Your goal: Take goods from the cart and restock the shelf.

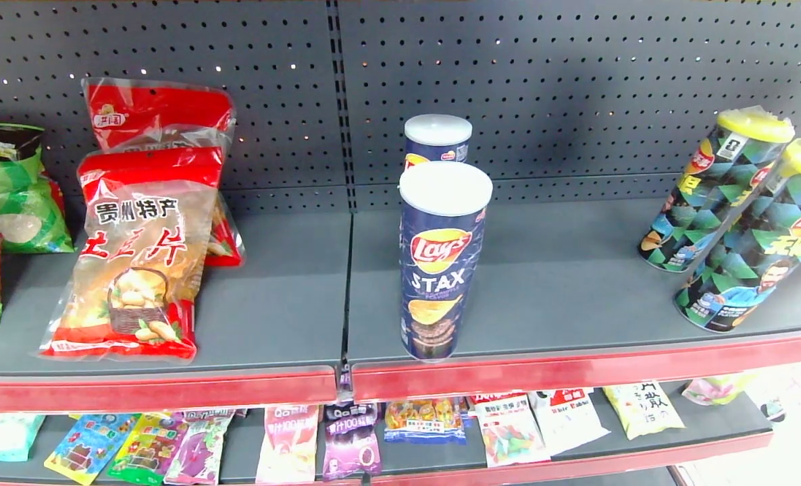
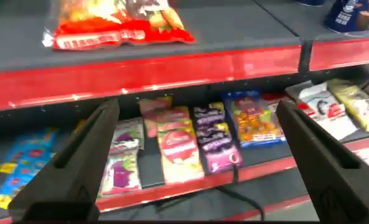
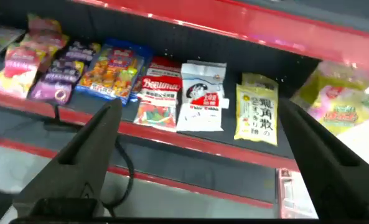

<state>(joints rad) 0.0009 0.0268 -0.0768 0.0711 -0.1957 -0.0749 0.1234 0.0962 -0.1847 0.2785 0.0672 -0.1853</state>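
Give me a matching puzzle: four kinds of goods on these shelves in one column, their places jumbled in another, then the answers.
Goods
1. blue cans
2. red bags
3. yellow-lidded cans
4. candy packets

Places
A. lower shelf
B. upper shelf, right end
C. upper shelf, left part
D. upper shelf, middle

Pairs: 1-D, 2-C, 3-B, 4-A

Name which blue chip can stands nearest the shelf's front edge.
The front blue can, by the red shelf lip; the other blue can stands behind it.
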